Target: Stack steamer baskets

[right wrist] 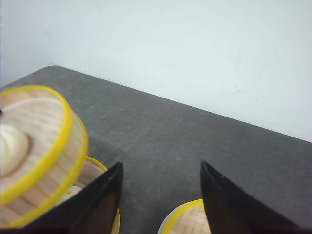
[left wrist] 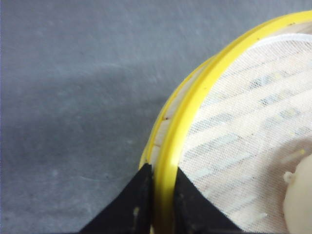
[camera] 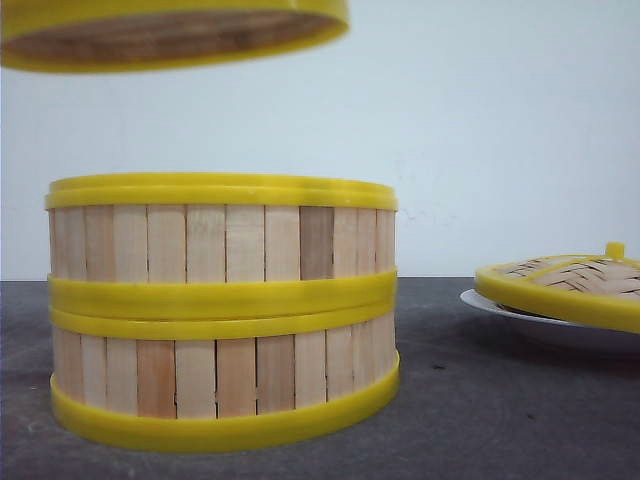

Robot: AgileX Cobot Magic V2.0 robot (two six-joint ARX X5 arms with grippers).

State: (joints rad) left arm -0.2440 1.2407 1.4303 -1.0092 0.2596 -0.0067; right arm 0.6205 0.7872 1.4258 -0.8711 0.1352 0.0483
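Item one: we log two steamer baskets [camera: 222, 310] already seated one on the other on the dark table [camera: 480, 400], slat walls upright, yellow rims flush, standing left of centre in the front view. Item two: a third steamer basket [camera: 170, 30], airborne, only its underside and lower rim showing at the top of the front view, above the pair and offset somewhat to the left of them. Item three: the left gripper [left wrist: 161, 195], its black fingers closed on that raised basket's yellow rim [left wrist: 180, 141], one finger outside the wall and one inside; a cloth liner and a pale bun [left wrist: 300, 195] lie within. Item four: the right gripper [right wrist: 161, 195], fingers spread wide with nothing between them, hovering above the table, and the raised basket [right wrist: 39, 146] lies to one side of it. Item five: a woven-bamboo lid [camera: 570, 285] resting on a white plate [camera: 520, 320], well apart on the right. Governing relation, in our judgement: the held basket hangs over the stack but not centred on it, so the left arm, which alone carries it, needs to bring the basket's vertical axis rightward onto the stack's axis before lowering; a rim caught off-centre could tilt the load.
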